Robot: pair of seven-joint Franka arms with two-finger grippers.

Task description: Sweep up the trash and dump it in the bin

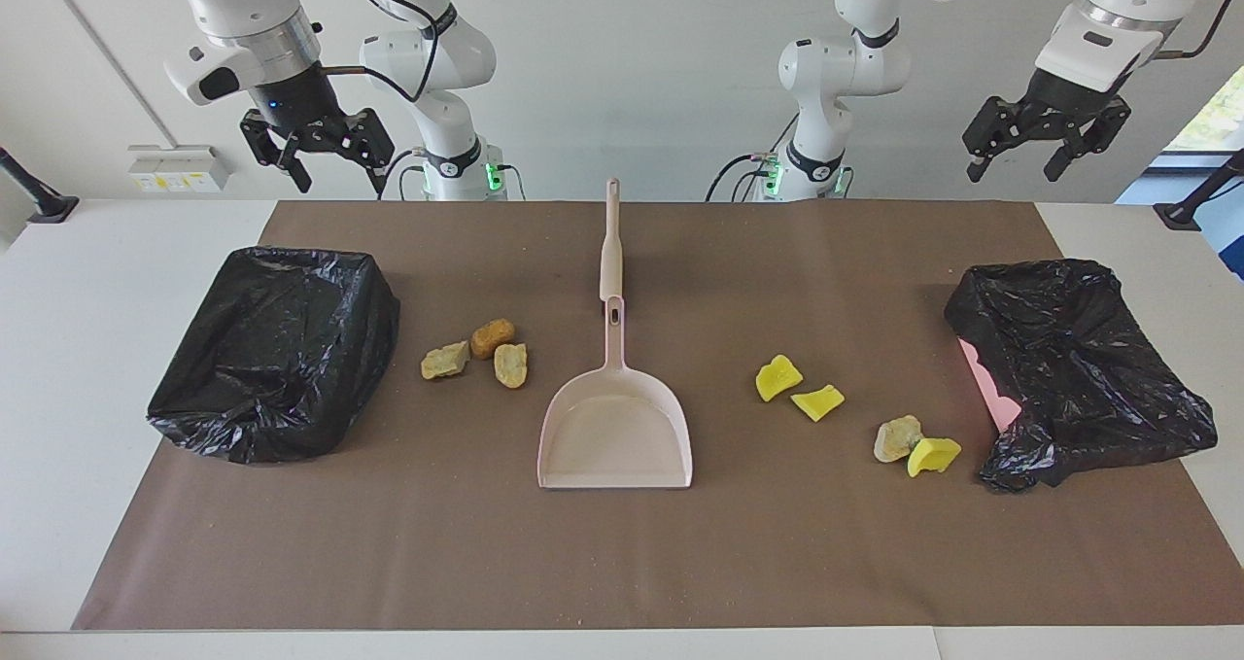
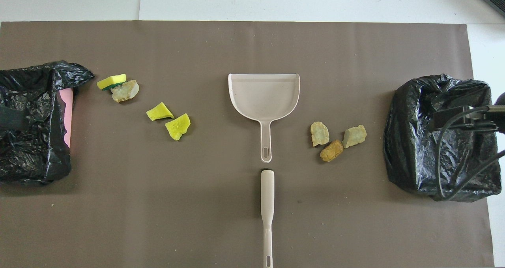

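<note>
The pink dustpan [image 1: 614, 427] [image 2: 263, 96] lies flat mid-table, its handle pointing toward the robots. In line with it, nearer to the robots, lies a long beige handle-like stick [image 1: 612, 242] [image 2: 267, 205]. Three tan and orange-brown trash chunks [image 1: 476, 352] [image 2: 333, 139] sit beside the pan toward the right arm's end. Several yellow and beige trash chunks [image 1: 807, 390] [image 2: 167, 120] lie toward the left arm's end. My right gripper [image 1: 340, 179] hangs open, high over the bin at its end of the table. My left gripper [image 1: 1014, 169] is also raised and open. Neither holds anything.
A bin lined with a black bag [image 1: 277, 349] [image 2: 442, 137] stands at the right arm's end. Another black-bagged bin [image 1: 1069, 368] [image 2: 31, 122], with pink showing at its side, stands at the left arm's end. A brown mat [image 1: 622, 563] covers the table.
</note>
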